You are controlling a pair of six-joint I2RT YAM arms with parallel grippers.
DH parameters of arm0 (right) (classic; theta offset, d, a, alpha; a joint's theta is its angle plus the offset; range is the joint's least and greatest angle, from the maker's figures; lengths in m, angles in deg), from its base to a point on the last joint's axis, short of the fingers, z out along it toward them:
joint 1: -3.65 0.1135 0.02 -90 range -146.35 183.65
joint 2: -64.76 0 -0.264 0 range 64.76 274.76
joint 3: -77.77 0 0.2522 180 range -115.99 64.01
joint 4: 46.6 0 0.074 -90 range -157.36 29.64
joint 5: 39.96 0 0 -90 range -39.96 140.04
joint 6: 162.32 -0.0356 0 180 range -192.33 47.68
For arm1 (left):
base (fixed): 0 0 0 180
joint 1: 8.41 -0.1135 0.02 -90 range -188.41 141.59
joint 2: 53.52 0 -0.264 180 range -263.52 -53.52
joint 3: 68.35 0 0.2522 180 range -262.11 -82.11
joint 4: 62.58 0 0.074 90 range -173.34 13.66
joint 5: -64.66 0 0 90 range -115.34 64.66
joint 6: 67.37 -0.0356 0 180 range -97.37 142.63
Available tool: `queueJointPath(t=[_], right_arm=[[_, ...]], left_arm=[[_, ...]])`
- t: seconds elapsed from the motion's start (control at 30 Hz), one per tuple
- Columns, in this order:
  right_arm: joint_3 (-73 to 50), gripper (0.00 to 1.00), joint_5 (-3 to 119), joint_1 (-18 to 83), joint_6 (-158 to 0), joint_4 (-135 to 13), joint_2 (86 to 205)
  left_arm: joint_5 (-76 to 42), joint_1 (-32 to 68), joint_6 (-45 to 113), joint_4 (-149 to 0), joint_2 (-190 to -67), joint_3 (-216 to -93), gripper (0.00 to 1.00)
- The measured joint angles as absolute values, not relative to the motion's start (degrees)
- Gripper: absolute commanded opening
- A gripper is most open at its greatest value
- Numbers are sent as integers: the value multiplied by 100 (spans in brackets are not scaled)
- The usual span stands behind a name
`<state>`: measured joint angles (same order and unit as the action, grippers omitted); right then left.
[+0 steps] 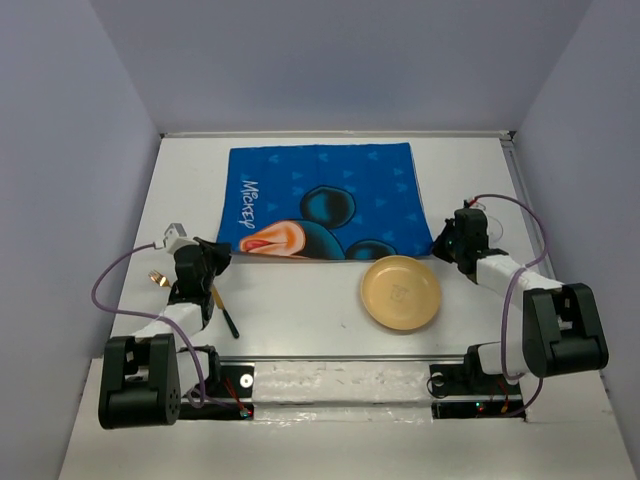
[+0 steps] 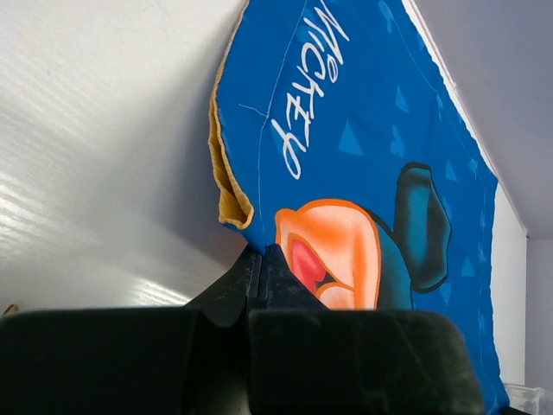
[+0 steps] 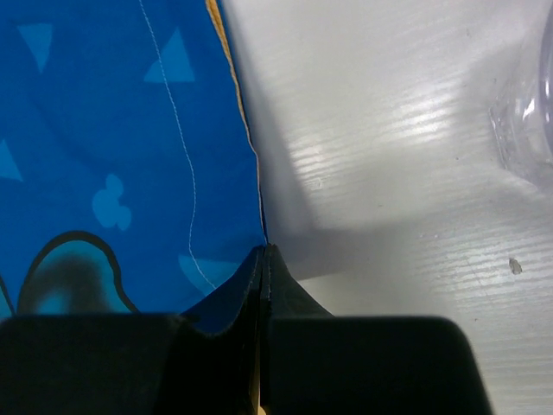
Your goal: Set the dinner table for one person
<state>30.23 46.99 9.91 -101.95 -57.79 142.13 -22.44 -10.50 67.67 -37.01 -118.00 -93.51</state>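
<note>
Top view: white table [image 1: 300, 310] spans the enclosure floor, walls at 9, 12 and 3 o'clock, both arm bases bolted along its 6 o'clock edge. Blue cartoon mat [image 1: 325, 200] lies on the table toward 12 o'clock, its near edge raised at the pincers, "Mickey" lettering running up its 9 o'clock side. Round yellow plate [image 1: 400, 292] sits on bare table just off the mat's 5 o'clock corner, right at the cloth's near edge. Left pincer [image 2: 262, 259] is clenched, fingers pressed flush together with no gap, tips right at the mat's 7 o'clock corner; the left wrist view shows that corner curled up with a tan underside showing. Cannot tell whether any cloth is caught between the fingers. Right pincer [image 3: 263, 255] is likewise clenched, tips meeting the mat's edge at the 5 o'clock corner, where the tan hem runs straight down into the seam of the fingers; whether it has hold of the cloth is unclear here too. A clear vessel [image 3: 527, 112] stands on the table at 2 o'clock of the right pincer in the right wrist view, only partly in frame. Near the left arm, a dark slim utensil [image 1: 226, 312] lies on the table at 5 o'clock of the left pincer, and a small gold object [image 1: 157, 278] sits at 8 o'clock of it, too small to identify.
</note>
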Motion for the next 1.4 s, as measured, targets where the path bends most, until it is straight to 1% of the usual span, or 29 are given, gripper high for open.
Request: queueJointPath(t=[0.27, 0.33, 0.37, 0.47, 0.5, 0.6, 0.63, 0.67, 0.7, 0.73, 0.8, 0.83, 0.87, 0.93, 0.97, 1.13, 1.2, 1.3, 1.4], right_arm=[[3414, 0, 4529, 991, -10486, -5892, 14125], [3458, 0, 4509, 994, -10530, -5951, 14016], [3462, 0, 4503, 994, -10551, -5986, 13957], [3486, 7, 4474, 994, -10635, -5993, 13821], [3504, 12, 4463, 994, -10667, -6008, 13773], [3510, 20, 4420, 991, -10694, -6017, 13743], [3513, 23, 4400, 991, -10700, -6032, 13745], [3513, 28, 4385, 991, -10698, -6041, 13745], [3513, 31, 4385, 991, -10704, -6041, 13745], [3513, 34, 4382, 991, -10707, -6041, 13745], [3513, 42, 4385, 991, -10698, -6059, 13738], [3513, 44, 4385, 991, -10676, -6128, 13701], [3513, 49, 4387, 991, -10667, -6205, 13642], [3513, 51, 4387, 991, -10659, -6341, 13452], [3513, 57, 4387, 991, -10645, -6437, 13281], [3489, 60, 4393, 1050, -10617, -6734, 12416], [3489, 60, 4417, 1171, -10624, -6819, 12165], [3489, 60, 4328, 1833, -10685, -6900, 11990], [3473, 59, 4033, 3212, -10857, -6970, 12167]], left_arm=[[-2314, -1048, 6765, -4112, -11245, -9139, 0], [-2336, -1048, 6765, -4208, -11042, -9066, 5], [-2343, -1048, 6765, -4254, -10948, -9038, 10], [-2347, -1045, 6780, -4407, -10719, -9005, 17], [-2347, -1043, 6791, -4431, -10651, -8997, 18], [-2402, -1043, 6811, -4455, -10535, -8966, 33], [-2417, -1043, 6826, -4468, -10507, -8948, 45], [-2432, -1043, 6824, -4479, -10493, -8929, 52], [-2443, -1045, 6819, -4496, -10485, -8920, 57], [-2456, -1050, 6828, -4538, -10472, -8911, 68], [-2478, -1050, 6830, -4568, -10441, -8909, 72], [-2491, -1050, 6850, -4582, -10423, -8909, 73], [-2498, -1050, 6854, -4590, -10402, -8909, 73], [-2485, -1050, 6854, -4619, -10325, -8911, 74], [-2467, -1050, 6854, -4634, -10284, -8911, 74], [-2238, -1050, 6865, -4933, -9785, -9104, 72], [-2168, -1050, 6865, -5078, -9512, -9276, 72], [-2021, -1048, 6863, -5292, -9016, -9663, 72], [-1794, -1039, 6811, -5425, -8760, -9993, 73]])
